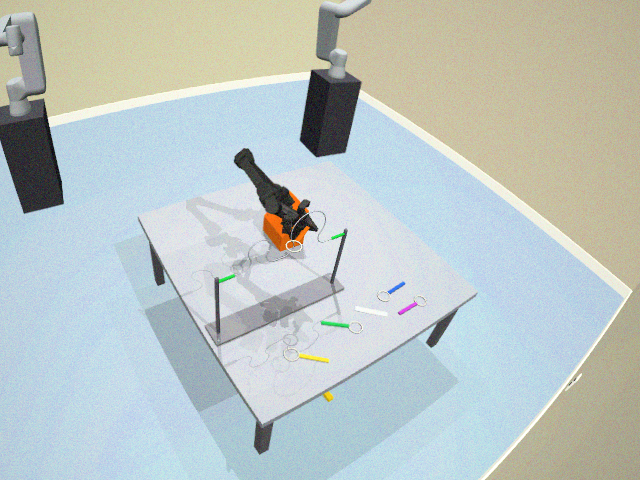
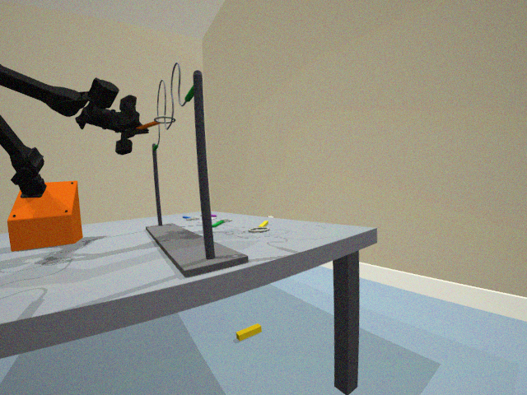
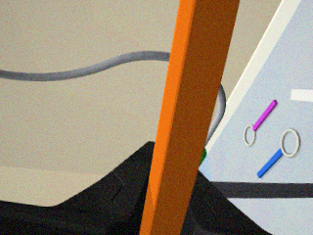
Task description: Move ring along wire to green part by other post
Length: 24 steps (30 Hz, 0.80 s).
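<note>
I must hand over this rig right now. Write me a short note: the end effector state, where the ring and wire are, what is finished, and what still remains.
End effector: shut on the orange handle.
Ring: held nearly level in the air, around the thin grey wire, somewhere between the two posts. Whether it touches the wire cannot be told.
Posts: near post, far post, each with a green wire end at its top.
Done: handle grasped, ring lifted off the starting green part.
Left: guide the ring to the other green part, hang it there, open, and move away.
Spare rings on the table are not part of the job.
</note>
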{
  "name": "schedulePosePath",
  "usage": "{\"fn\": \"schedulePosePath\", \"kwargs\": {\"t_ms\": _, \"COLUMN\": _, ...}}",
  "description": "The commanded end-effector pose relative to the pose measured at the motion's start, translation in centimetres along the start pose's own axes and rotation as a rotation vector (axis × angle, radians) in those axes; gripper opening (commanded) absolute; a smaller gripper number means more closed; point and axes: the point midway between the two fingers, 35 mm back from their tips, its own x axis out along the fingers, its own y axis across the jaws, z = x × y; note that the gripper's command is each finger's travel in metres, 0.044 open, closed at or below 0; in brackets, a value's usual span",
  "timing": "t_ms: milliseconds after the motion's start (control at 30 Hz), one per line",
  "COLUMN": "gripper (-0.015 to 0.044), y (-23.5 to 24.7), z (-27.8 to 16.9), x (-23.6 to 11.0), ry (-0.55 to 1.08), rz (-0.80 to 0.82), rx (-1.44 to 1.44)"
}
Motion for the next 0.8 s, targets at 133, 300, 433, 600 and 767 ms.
{"fn": "schedulePosePath", "kwargs": {"t_ms": 133, "gripper": -0.015, "y": 2.9, "z": 0.3, "x": -0.5, "ry": 0.018, "rz": 0.085, "rx": 0.143}}
{"fn": "schedulePosePath", "kwargs": {"t_ms": 300, "gripper": -0.015, "y": 4.4, "z": 0.6, "x": -0.9, "ry": 0.028, "rz": 0.128, "rx": 0.221}}
{"fn": "schedulePosePath", "kwargs": {"t_ms": 433, "gripper": -0.015, "y": 5.4, "z": 0.9, "x": -1.2, "ry": 0.034, "rz": 0.155, "rx": 0.271}}
{"fn": "schedulePosePath", "kwargs": {"t_ms": 600, "gripper": -0.015, "y": 6.4, "z": 1.3, "x": -1.5, "ry": 0.041, "rz": 0.183, "rx": 0.322}}
{"fn": "schedulePosePath", "kwargs": {"t_ms": 767, "gripper": -0.015, "y": 7.2, "z": 1.7, "x": -1.8, "ry": 0.044, "rz": 0.196, "rx": 0.346}}
